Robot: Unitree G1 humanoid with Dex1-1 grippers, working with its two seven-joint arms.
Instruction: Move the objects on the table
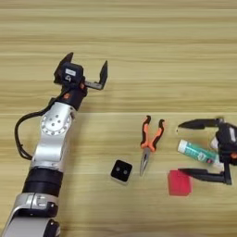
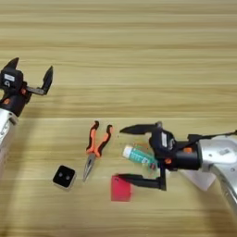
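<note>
The right tool (image 2: 138,155), fingers wide apart, straddles the tube (image 2: 139,156) at the desk's (image 1: 139,46) four o'clock. Its lower finger lies near the red cube (image 2: 121,189) and could knock it on closing. Pliers (image 1: 149,143) and black block (image 1: 121,171) lie nearer centre. The left tool (image 1: 85,69) hovers apart at ten o'clock. No containers show.

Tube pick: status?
Right pincer open, straddling white-and-green tube. Left pincer open, idle far left. Red cube close by lower finger.
</note>
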